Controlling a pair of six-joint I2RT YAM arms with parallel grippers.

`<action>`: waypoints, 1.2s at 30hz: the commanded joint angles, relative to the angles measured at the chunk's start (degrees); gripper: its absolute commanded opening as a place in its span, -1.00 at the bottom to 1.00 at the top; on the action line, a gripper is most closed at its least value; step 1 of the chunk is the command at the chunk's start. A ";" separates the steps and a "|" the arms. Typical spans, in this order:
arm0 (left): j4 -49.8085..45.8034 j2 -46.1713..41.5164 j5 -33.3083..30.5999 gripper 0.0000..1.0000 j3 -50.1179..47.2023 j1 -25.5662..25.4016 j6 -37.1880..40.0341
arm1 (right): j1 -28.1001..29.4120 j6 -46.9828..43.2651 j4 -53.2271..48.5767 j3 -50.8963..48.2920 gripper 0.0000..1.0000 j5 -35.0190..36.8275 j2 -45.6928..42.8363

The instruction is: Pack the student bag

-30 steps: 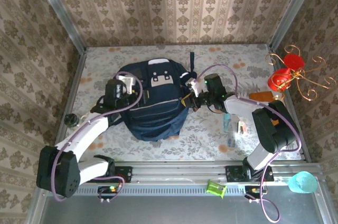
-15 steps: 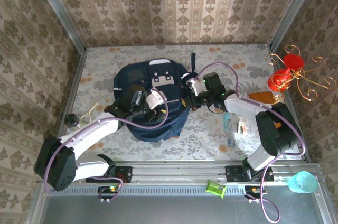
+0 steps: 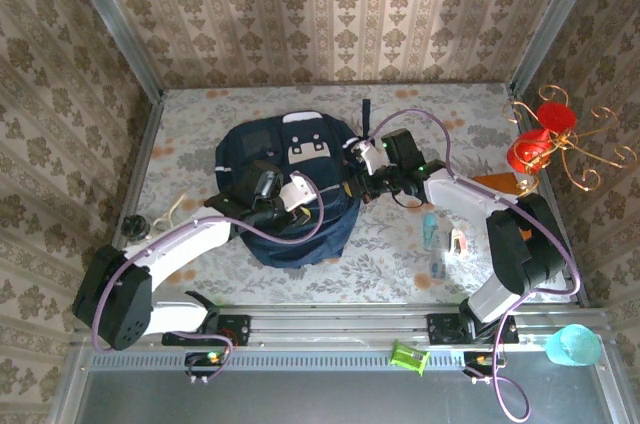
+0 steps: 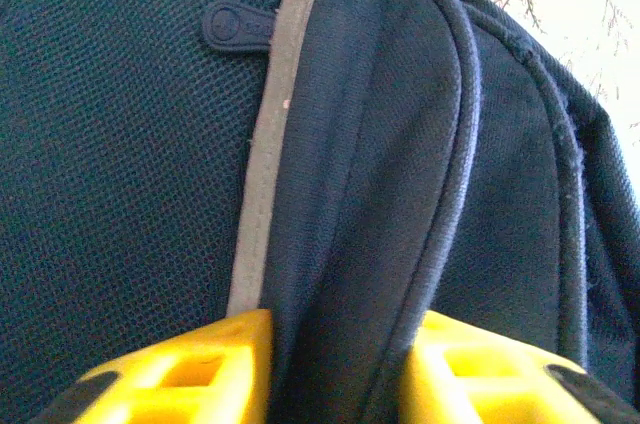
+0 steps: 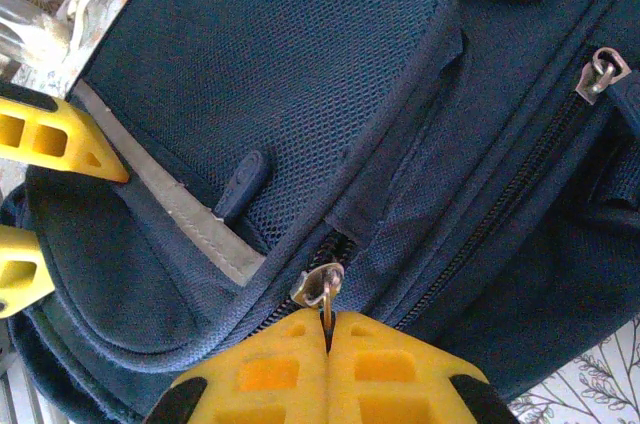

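The student bag (image 3: 290, 219) lies flat in the middle of the table (image 3: 400, 109), between the two arms. It is dark blue, with a white patch (image 3: 305, 149) near its far end.

Far to the left, a small black thing (image 3: 133, 227) sits by the table's edge, well apart from the bag.

The left arm (image 3: 180, 244) reaches in from the left, over the middle of the bag. The left gripper (image 4: 335, 344) has its jaws narrow. A fold of the bag's pocket stands up between its yellow fingers (image 4: 190, 369), but they do not press on it. A grey stripe (image 4: 262, 194) runs up the cloth just beside the fold.

The right gripper (image 5: 328, 329) is at the bag's right side. Its jaws are tight together and pinch a little metal zip pull (image 5: 318, 286).

To the right of the bag, a few small things (image 3: 440, 244) lie on the table near the right arm (image 3: 470, 194). They are too small to tell for sure, but one may be a blue-green tube. Past them, at the right edge, stands a red ornament (image 3: 530, 149) with curly gold wire.
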 commanded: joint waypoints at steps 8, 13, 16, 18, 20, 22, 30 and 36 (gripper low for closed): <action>7.77 0.72 -6.67 -1.00 0.19 1.38 -11.57 | 1.93 -0.52 -3.20 -3.69 -1.00 2.37 -5.53; 6.92 1.51 -8.83 -1.00 1.56 1.39 -15.19 | 4.21 1.00 -1.73 -7.29 -1.00 2.35 -9.58; 7.93 2.42 -7.82 -1.00 1.73 0.56 -16.09 | 6.89 3.21 2.33 -8.66 -1.00 1.03 -10.93; 8.66 3.37 -6.98 -1.00 2.09 0.03 -16.96 | 8.68 5.40 6.05 -9.22 -1.00 -0.03 -11.09; 9.40 4.66 -6.14 -1.00 2.94 -0.75 -17.98 | 10.37 7.71 10.01 -9.53 -1.00 -0.90 -10.51; 10.12 5.77 -5.15 -1.00 4.03 -1.45 -18.94 | 11.45 9.38 12.94 -9.53 -1.00 -1.74 -9.54; 9.84 10.72 -4.09 -0.93 8.73 -3.82 -20.44 | 8.30 9.30 14.05 -10.05 -1.00 -0.98 -9.17; 10.87 12.09 2.09 -0.11 10.84 -5.65 -23.07 | 1.56 8.08 11.45 -9.76 -1.00 -0.48 -8.85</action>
